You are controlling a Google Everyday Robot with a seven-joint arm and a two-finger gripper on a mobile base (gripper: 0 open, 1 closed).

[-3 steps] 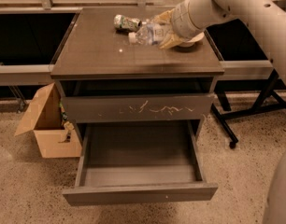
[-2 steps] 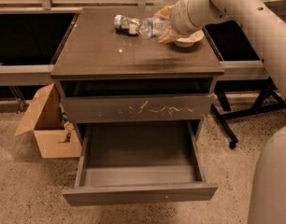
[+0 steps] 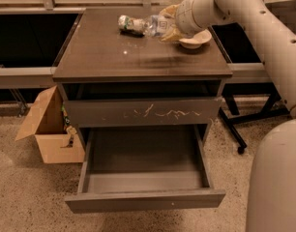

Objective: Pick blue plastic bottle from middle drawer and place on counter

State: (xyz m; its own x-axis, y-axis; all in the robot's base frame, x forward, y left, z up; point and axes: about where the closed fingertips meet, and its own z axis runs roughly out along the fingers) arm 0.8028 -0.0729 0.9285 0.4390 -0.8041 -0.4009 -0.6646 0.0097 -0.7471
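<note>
My gripper point(image 3: 165, 27) is over the back right of the counter point(image 3: 114, 57), low above the top. It is shut on the blue plastic bottle point(image 3: 154, 25), a small clear bottle lying on its side with its free end pointing left. The bottle's end almost touches a crushed green-printed container point(image 3: 129, 23) lying on the counter. The middle drawer point(image 3: 145, 199) is pulled wide open below, and its grey inside holds nothing.
A white bowl point(image 3: 196, 39) sits on the counter just right of the gripper, under my arm. The scratched drawer front point(image 3: 143, 112) above the open drawer is closed. An open cardboard box point(image 3: 46, 129) stands on the floor at left. Black stand legs point(image 3: 235, 127) are at right.
My gripper has moved a little left and toward the back of the counter with the bottle, closer to the crushed container. The drawers have not moved.
</note>
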